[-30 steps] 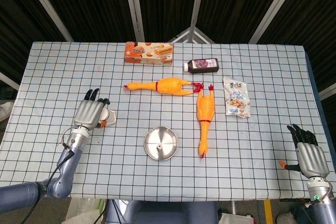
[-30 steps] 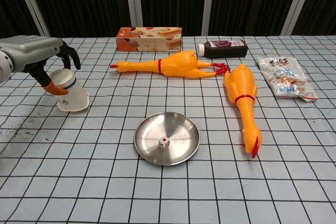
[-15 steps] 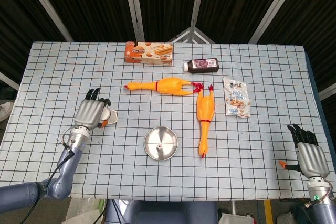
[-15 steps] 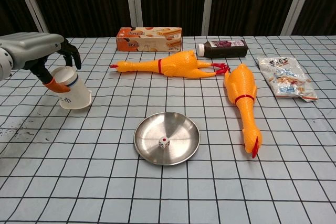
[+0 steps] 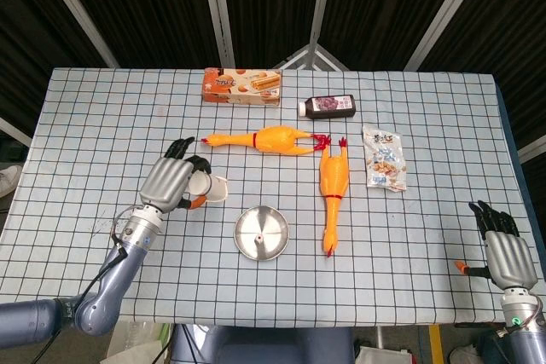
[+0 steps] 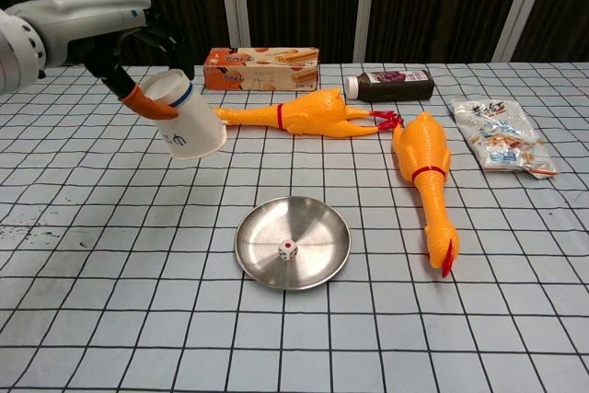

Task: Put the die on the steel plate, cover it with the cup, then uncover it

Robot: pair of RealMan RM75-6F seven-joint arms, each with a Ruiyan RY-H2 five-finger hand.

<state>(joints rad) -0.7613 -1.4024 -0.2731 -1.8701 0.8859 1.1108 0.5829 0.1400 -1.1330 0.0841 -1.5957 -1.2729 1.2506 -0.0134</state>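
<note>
Left hand (image 6: 110, 29), cup (image 6: 187, 121) in front of chicken (image 6: 299, 115)

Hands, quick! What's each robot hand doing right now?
Left hand: holding the paper cup, tilted in the air.
Right hand: open, holding nothing.

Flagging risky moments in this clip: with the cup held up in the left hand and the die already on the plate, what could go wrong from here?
1. The left hand holds the paper cup tilted by its base; it could slip or land crooked.
2. The die sits off-centre on the steel plate; the cup rim might clip it.
3. The rubber chicken lies close to the cup's path and could get bumped.
</note>
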